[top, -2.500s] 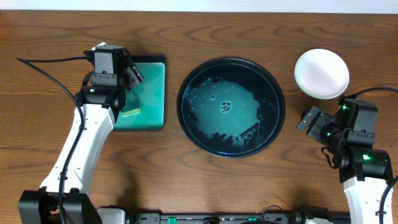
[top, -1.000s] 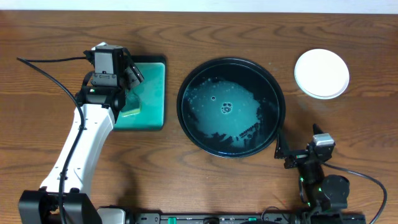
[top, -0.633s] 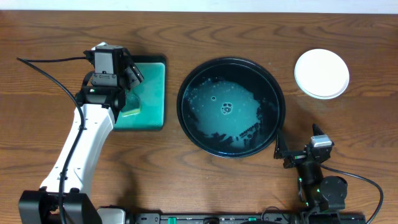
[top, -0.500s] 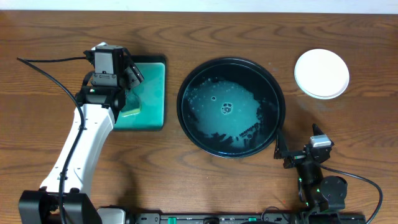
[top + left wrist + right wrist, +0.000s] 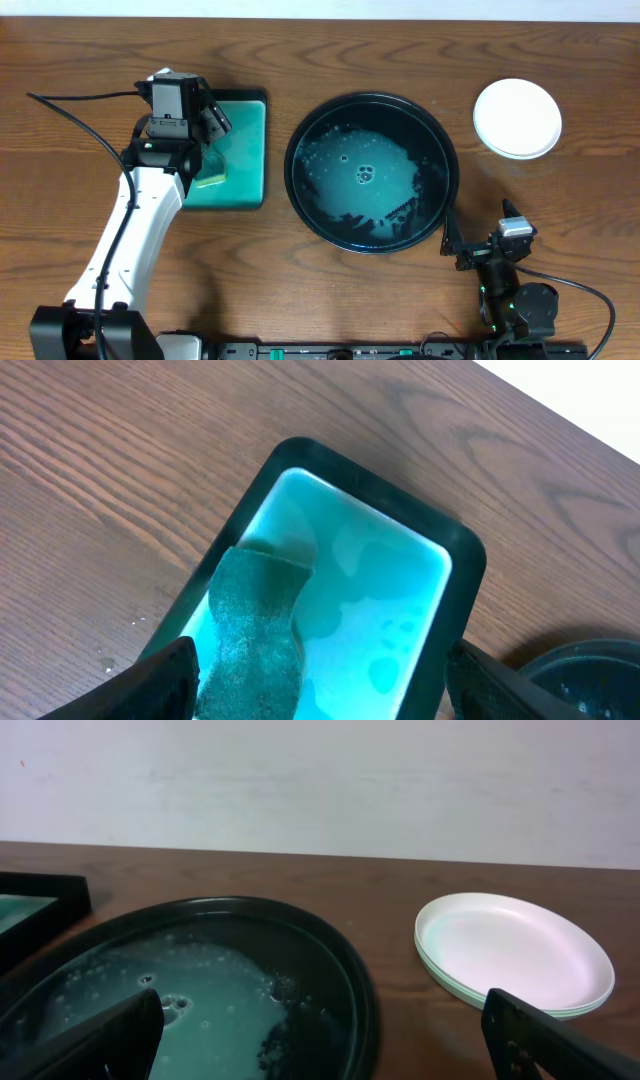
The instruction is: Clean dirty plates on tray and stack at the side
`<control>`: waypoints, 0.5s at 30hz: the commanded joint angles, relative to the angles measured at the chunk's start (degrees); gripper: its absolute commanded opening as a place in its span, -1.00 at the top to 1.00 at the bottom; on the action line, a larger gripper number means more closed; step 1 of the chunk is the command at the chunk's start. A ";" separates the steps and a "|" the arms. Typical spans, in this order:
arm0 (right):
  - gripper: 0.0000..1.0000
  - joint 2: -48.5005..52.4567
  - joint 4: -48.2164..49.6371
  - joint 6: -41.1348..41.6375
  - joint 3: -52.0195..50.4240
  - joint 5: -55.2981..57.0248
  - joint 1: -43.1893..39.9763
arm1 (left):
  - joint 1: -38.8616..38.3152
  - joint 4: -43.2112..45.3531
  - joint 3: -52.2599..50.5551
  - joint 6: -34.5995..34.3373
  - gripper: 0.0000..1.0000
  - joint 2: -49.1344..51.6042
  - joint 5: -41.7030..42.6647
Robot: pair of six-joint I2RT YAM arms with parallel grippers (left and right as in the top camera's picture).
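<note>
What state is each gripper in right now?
Left gripper: open, empty, over the sponge tray.
Right gripper: open, empty.

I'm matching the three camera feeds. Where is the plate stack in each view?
Overhead: plate stack, upper right.
Left wrist: not in it.
Right wrist: plate stack, right of centre.
Shared landmark: the round dark tray, left of the stack in overhead and right wrist, lower right corner in left wrist.

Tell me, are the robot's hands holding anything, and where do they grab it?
Nothing is held. The left gripper hangs open over the sponge in the green tray, and the right gripper is open too, apart from the stacked plates.
</note>
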 commanded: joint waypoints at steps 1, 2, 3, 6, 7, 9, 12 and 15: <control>-0.98 -0.39 -0.20 -1.05 -0.11 -0.09 0.28 | 0.09 -0.15 0.57 0.52 -0.58 0.24 -0.26; -0.98 -0.42 -0.20 -1.05 -0.11 -0.09 0.28 | 0.09 -0.15 0.57 0.55 -0.58 0.24 -0.26; -0.98 -0.39 -0.20 -1.05 -0.11 -0.09 0.28 | 0.09 -0.15 0.57 0.55 -0.58 0.24 -0.26; -0.99 -0.39 -0.20 -1.05 -0.11 -0.09 0.28 | 0.09 -0.15 0.57 0.55 -0.58 0.24 -0.26; -0.99 -0.39 -0.20 -1.05 -0.11 -0.09 0.28 | 0.09 -0.15 0.57 0.55 -0.58 0.24 -0.26; -0.99 -0.39 -0.20 -1.05 -0.11 -0.09 0.28 | 0.09 -0.15 0.57 0.55 -0.58 0.24 -0.26; -0.99 -0.39 -0.20 -1.05 -0.11 -0.09 0.28 | 0.09 -0.76 0.57 0.55 -0.58 0.24 -0.26; -0.98 -0.39 -0.20 -1.05 -0.11 -0.09 0.28 | 0.09 -2.16 0.57 0.52 -0.58 0.24 -0.24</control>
